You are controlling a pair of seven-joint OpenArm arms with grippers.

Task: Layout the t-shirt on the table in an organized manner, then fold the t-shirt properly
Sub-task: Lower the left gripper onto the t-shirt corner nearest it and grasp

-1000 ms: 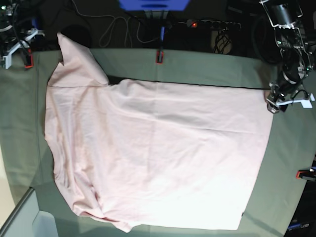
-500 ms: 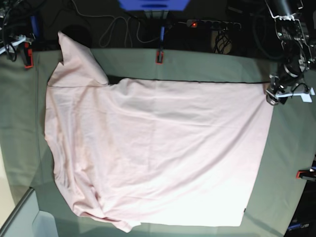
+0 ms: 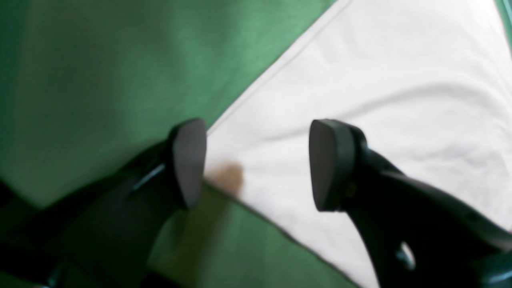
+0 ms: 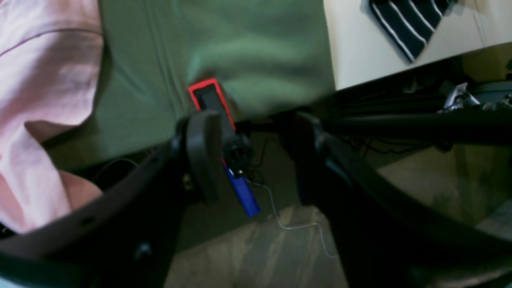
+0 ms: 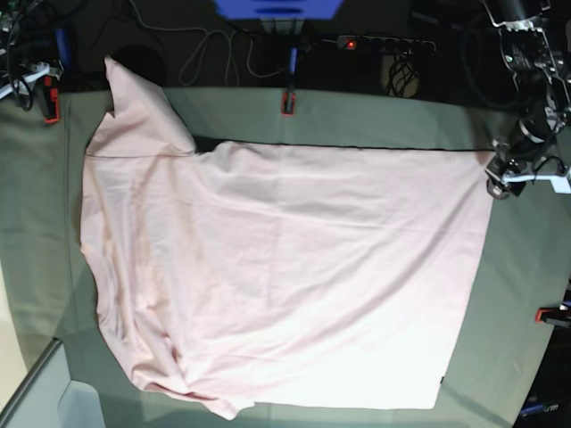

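The pale pink t-shirt (image 5: 285,267) lies spread flat on the grey-green table (image 5: 517,294), plain side up; no lettering shows. One sleeve (image 5: 143,107) points to the far left corner. My left gripper (image 3: 256,164) is open and empty, just above the shirt's far right hem corner (image 3: 360,100); in the base view it is at the right edge (image 5: 501,183). My right gripper (image 4: 256,156) is open and empty, over the table's far left edge beside a red clamp (image 4: 208,96), with the pink sleeve (image 4: 44,80) to its left.
Red-orange clamps sit at the far edge (image 5: 288,102), the far left corner (image 5: 51,105) and the right edge (image 5: 551,314). Cables and a power strip (image 5: 384,43) lie behind the table. A pale box corner (image 5: 36,397) is at the front left.
The right arm has moved only slightly at the far left corner and is still partly in the base view. The left gripper has shifted slightly right at the shirt's far right corner. The shirt's right side has shifted slightly toward the far edge.
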